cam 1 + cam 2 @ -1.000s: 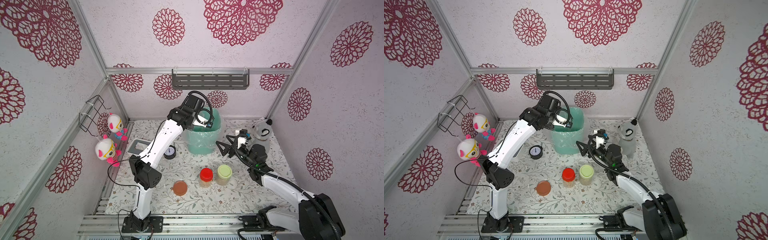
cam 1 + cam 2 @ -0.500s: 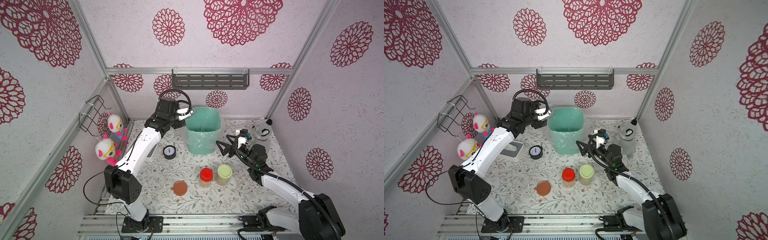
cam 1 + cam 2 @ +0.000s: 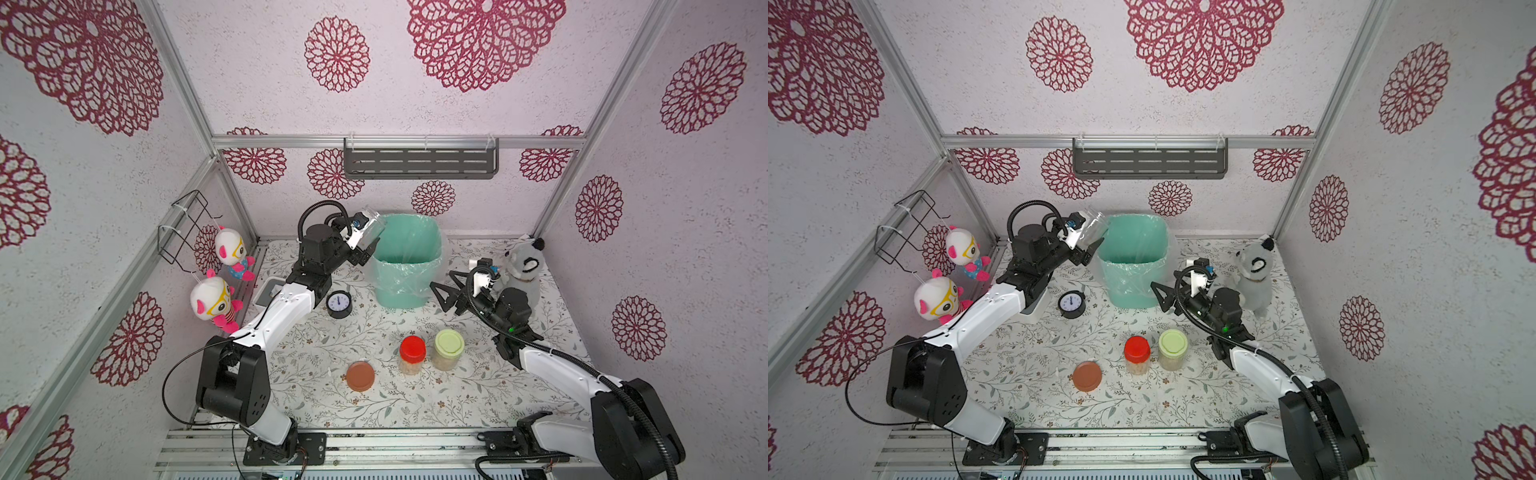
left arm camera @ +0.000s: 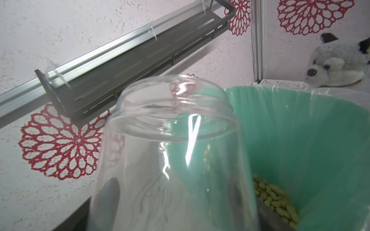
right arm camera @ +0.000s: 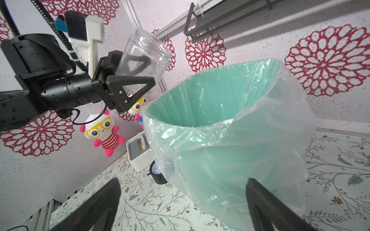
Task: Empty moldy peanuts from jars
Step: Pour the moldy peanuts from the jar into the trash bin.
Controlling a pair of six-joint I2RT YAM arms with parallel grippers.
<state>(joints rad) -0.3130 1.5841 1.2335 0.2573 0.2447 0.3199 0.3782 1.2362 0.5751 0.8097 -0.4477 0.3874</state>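
Our left gripper (image 5: 144, 70) clamps the jar (image 5: 146, 50), now emptied and drawn back beside the bin (image 5: 210, 100); the peanuts (image 4: 276, 200) lie inside it. Two capped jars (image 3: 412, 353) (image 3: 449, 348) remain for us; our right gripper (image 5: 183, 181) gapes idle.

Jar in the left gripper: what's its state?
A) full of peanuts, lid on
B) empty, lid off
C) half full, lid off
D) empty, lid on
B: the jar in the left gripper has see-through walls and an open threaded mouth with nothing inside. Peanuts lie at the bottom of the teal bin, and a brown-orange lid lies loose on the table.
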